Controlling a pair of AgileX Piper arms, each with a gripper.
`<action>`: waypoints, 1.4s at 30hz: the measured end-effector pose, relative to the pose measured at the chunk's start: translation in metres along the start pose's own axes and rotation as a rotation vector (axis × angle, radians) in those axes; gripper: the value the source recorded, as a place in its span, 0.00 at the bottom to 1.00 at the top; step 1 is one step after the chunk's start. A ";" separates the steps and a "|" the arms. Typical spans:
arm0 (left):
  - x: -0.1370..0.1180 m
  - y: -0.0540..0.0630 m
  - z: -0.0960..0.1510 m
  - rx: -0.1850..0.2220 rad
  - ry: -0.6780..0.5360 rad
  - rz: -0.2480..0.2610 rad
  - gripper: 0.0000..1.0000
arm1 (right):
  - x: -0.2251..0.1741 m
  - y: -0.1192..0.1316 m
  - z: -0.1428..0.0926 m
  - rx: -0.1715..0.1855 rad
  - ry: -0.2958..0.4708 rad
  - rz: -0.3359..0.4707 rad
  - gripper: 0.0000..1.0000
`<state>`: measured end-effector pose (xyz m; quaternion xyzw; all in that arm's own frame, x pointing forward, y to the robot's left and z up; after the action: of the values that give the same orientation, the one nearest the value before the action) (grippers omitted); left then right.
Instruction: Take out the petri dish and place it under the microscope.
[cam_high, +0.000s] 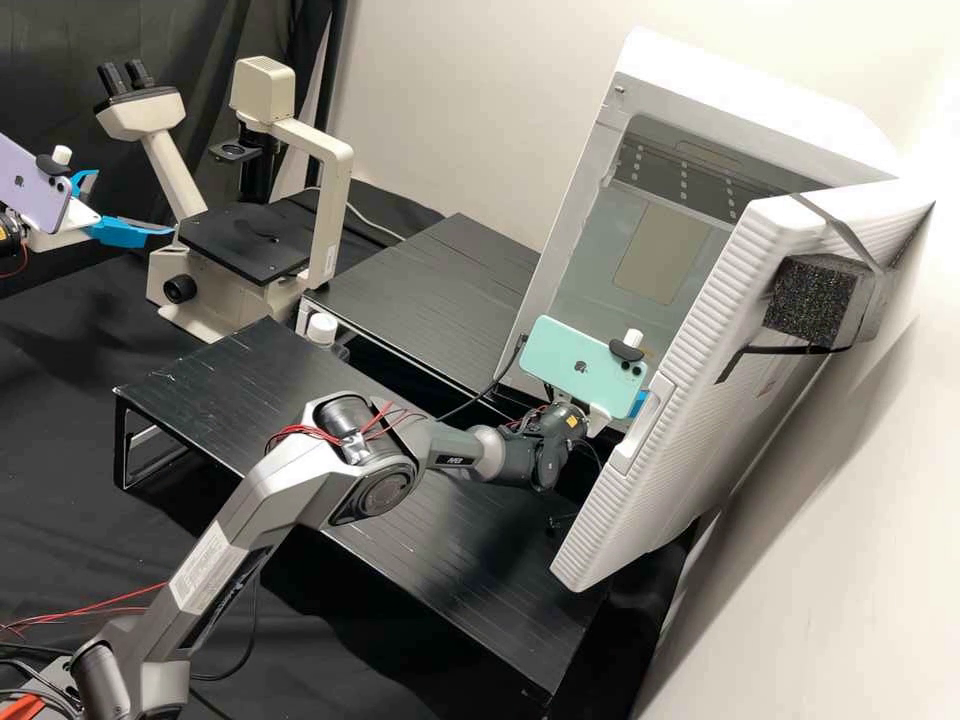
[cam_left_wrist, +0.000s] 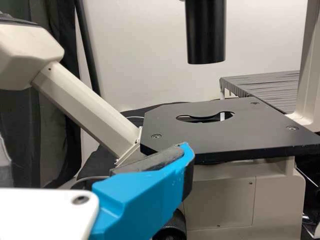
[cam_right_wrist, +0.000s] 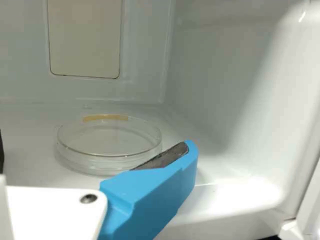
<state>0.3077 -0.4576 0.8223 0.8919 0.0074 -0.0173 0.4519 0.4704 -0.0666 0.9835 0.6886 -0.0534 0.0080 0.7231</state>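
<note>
The right gripper (cam_high: 638, 404) is at the white incubator's opening in the high view. In the right wrist view, a clear round petri dish (cam_right_wrist: 107, 162) with a yellowish strip at its far rim lies flat on the chamber floor. My right gripper (cam_right_wrist: 95, 150) is open around its near part; one blue finger stands close beside the dish, and a dark edge of the other shows opposite. The left gripper (cam_high: 133, 203) is open and holds nothing, left of the microscope (cam_high: 337, 200). From the left wrist view, the left gripper (cam_left_wrist: 95, 150) faces the black stage (cam_left_wrist: 190, 140) with its oval opening.
The incubator's ribbed door (cam_high: 650, 400) stands open to the right of the right arm. Two low black tables (cam_high: 430, 290) stand between microscope and incubator, with a capped bottle (cam_high: 322, 329) at their gap. A dark condenser tube (cam_left_wrist: 206, 35) hangs above the stage.
</note>
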 end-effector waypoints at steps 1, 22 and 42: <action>0.000 0.000 0.000 0.000 0.000 0.000 1.00 | 0.001 -0.001 0.001 0.006 -0.006 -0.009 1.00; 0.000 0.000 0.000 0.000 0.000 0.000 1.00 | 0.017 0.009 0.004 -0.049 -0.060 -0.015 1.00; 0.000 0.000 0.000 0.000 0.000 0.000 1.00 | 0.017 0.010 0.005 -0.049 -0.076 -0.019 0.00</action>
<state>0.3077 -0.4576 0.8223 0.8919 0.0074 -0.0173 0.4519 0.4864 -0.0719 0.9949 0.6711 -0.0745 -0.0263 0.7371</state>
